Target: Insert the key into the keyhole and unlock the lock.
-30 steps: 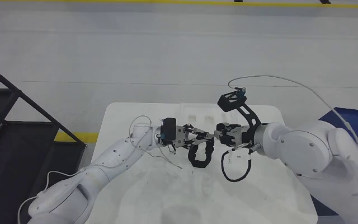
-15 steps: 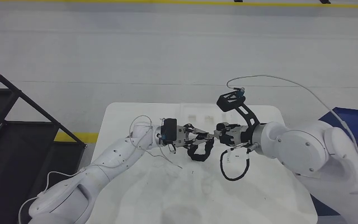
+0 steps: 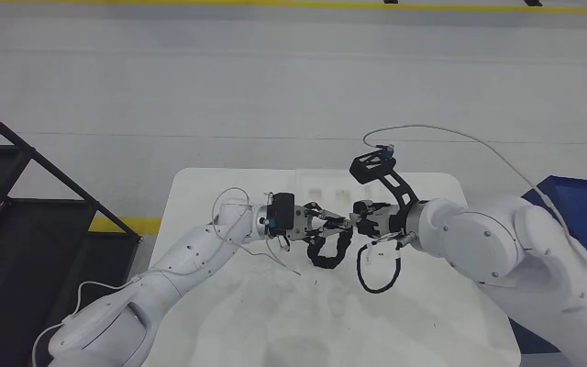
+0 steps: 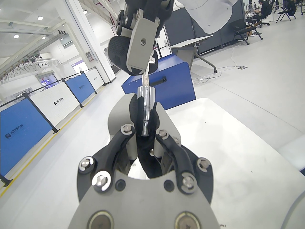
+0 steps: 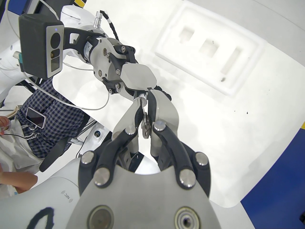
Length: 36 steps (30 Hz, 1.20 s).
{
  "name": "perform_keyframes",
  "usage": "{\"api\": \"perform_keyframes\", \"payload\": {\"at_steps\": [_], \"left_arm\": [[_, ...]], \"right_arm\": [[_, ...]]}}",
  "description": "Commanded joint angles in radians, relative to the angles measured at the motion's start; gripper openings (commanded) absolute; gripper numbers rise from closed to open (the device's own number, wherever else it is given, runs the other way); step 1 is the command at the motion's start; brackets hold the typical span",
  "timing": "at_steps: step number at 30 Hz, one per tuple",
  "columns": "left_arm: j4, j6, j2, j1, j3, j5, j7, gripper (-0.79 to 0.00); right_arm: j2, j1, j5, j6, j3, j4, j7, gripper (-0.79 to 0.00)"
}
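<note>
**A:** Where's everything right now?

**B:** Both pieces are up off the table, nose to nose. My left pincer is clamped on the lock, squeezing its chrome barrel from both sides. My right pincer is closed on the key, gripping the flat head.

**A:** And the blade?

**B:** The blade is lined up end-on with the barrel, tip right at the keyhole. How deep it sits, I can't tell from here.

**A:** What's that key going to feel like?

**B:** Light, thin, stiff metal, I'd say. It has no give, so any misalignment goes straight into the blade. Across the flats of the head is the right place to hold it: that's where I get twist without it rolling in my grip.

**A:** And the lock?

**B:** Trickier. The barrel looks polished and round, so I expect it to be slippery and keen to spin when the key turns. I want a firm squeeze on the barrel, close to the keyhole. The black cable hanging in a loop below looks floppy. It's no use as a handle, and its weight probably tugs the barrel down a little.

**A:** Biggest worry?

**B:** The whole barrel rotating with the key, instead of the cylinder turning inside it.
</note>
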Motion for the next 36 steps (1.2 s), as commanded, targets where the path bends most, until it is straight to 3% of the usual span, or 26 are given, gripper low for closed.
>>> {"api": "perform_keyframes", "payload": {"at_steps": [1,6,7,8,9,14,16,20,27,31,36], "left_arm": [[-0.001,-0.006,-0.001,0.002,-0.002,-0.003,-0.007,-0.785],[-0.006,-0.019,-0.004,0.006,-0.008,-0.006,-0.013,-0.785],[-0.005,-0.024,-0.004,0.008,-0.01,-0.009,-0.012,-0.785],[-0.003,-0.029,-0.005,0.01,-0.011,-0.014,-0.011,-0.785],[-0.002,-0.033,-0.005,0.013,-0.011,-0.024,-0.015,-0.785],[0.004,-0.062,-0.007,0.021,-0.011,-0.088,-0.044,-0.785],[0.004,-0.077,-0.006,0.022,-0.012,-0.118,-0.058,-0.785],[-0.01,-0.128,0.001,0.028,-0.014,-0.22,-0.11,-0.785],[-0.031,-0.295,0.028,0.025,-0.046,-0.434,-0.285,-0.785],[-0.042,-0.295,0.05,0.001,0.006,-0.486,-0.349,-0.785],[-0.068,-0.295,0.086,-0.057,0.107,-0.669,-0.487,-0.785]], "right_arm": [[0.0,0.008,-0.001,0.004,-0.011,0.005,-0.003,-0.785],[0.0,0.029,0.005,0.015,-0.04,0.022,-0.015,-0.785],[0.0,0.032,0.009,0.017,-0.044,0.024,-0.017,-0.659],[0.0,0.035,0.015,0.02,-0.047,0.025,-0.019,-0.456],[-0.001,0.038,0.02,0.023,-0.048,0.026,-0.023,0.0],[0.0,0.053,0.045,0.032,-0.027,0.006,-0.037,0.0],[0.001,0.051,0.051,-0.013,-0.01,-0.007,-0.057,0.0],[0.011,0.029,0.074,-0.178,0.047,-0.002,-0.098,0.0],[0.04,-0.056,0.073,-0.505,0.141,-0.011,-0.103,0.0],[0.052,-0.112,0.123,-0.731,0.176,0.032,-0.124,0.0],[0.059,-0.167,0.071,-0.857,0.179,0.059,-0.167,0.0]]}}
